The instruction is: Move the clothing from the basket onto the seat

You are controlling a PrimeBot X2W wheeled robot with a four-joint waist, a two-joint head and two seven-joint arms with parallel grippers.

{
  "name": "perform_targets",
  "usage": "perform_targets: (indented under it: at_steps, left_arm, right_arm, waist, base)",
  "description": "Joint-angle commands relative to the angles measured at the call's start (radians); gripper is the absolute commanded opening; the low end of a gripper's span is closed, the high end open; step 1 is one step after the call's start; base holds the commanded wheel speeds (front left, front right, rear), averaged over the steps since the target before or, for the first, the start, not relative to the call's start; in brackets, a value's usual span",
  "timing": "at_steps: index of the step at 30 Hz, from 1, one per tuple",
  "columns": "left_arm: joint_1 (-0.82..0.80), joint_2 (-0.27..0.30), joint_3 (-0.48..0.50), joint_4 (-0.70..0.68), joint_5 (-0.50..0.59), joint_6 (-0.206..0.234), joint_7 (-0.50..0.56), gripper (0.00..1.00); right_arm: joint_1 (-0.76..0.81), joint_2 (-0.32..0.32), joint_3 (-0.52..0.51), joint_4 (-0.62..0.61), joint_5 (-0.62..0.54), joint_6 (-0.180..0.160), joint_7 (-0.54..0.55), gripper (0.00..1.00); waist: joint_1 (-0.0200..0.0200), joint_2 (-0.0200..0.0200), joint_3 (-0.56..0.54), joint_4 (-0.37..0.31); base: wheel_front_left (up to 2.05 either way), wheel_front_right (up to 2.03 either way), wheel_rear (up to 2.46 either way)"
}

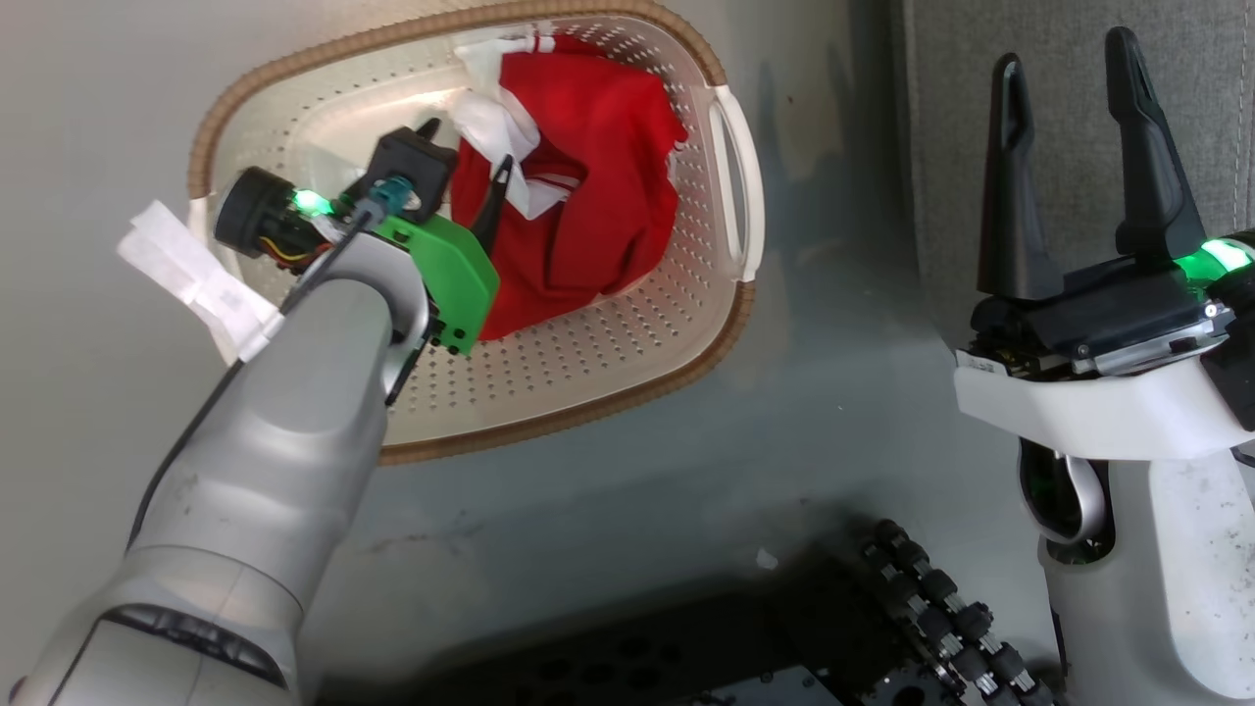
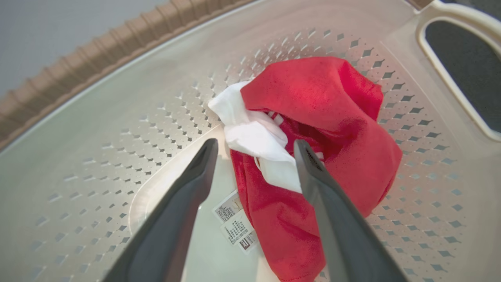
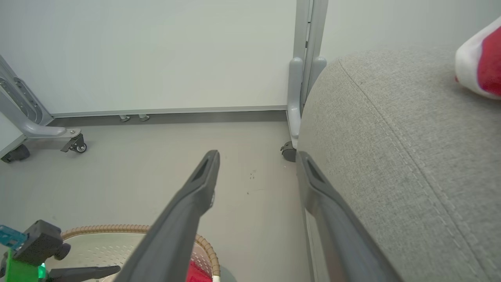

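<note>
The basket (image 1: 627, 373) stands on the floor with red clothing (image 1: 598, 196) bunched at its right end. My left gripper (image 1: 463, 162) reaches down into it, open. In the left wrist view the gripper (image 2: 255, 144) has its two fingers either side of a white fold of the red clothing (image 2: 332, 117), above the basket's perforated bottom (image 2: 117, 129). My right gripper (image 1: 1069, 64) is open and empty, held up before the grey seat (image 1: 941, 127). From the right wrist, the gripper (image 3: 257, 156) points along the seat's edge (image 3: 391, 137), where a red and white garment (image 3: 479, 66) lies at the far right.
A printed label (image 2: 235, 225) lies on the basket bottom by the clothing. My dark wheeled base (image 1: 931, 608) is at the lower edge. A partition post on castors (image 3: 291, 117) stands against the seat's end, another castor frame (image 3: 74, 143) at the left. Bare grey floor surrounds the basket.
</note>
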Motion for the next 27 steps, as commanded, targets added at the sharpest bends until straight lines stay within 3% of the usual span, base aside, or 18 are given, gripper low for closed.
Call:
perform_targets:
  at_steps: [1,14,27]
  left_arm:
    - [-0.031,0.014,0.004,0.022,-0.009,0.0,0.006,1.0]
    - [-0.136,0.016,0.018,0.159,-0.085,-0.004,0.03,1.0]
    - [-0.16,0.034,-0.037,0.117,-0.248,-0.004,0.072,1.0]
  right_arm:
    - [-0.018,-0.001,0.006,-0.008,0.008,-0.001,-0.008,1.0]
    - [-0.008,-0.001,0.042,-0.026,0.063,-0.001,-0.008,1.0]
    - [0.022,-0.001,0.063,-0.031,0.078,0.0,-0.007,1.0]
  waist:
    - [-0.0002,0.0,0.041,-0.038]
    - [-0.0002,0.0,0.102,-0.097]
    - [-0.0002,0.0,0.118,-0.114]
  base:
    - [0.0,0.0,0.0]
    - [0.0,0.0,0.0]
    - [0.0,0.0,0.0]
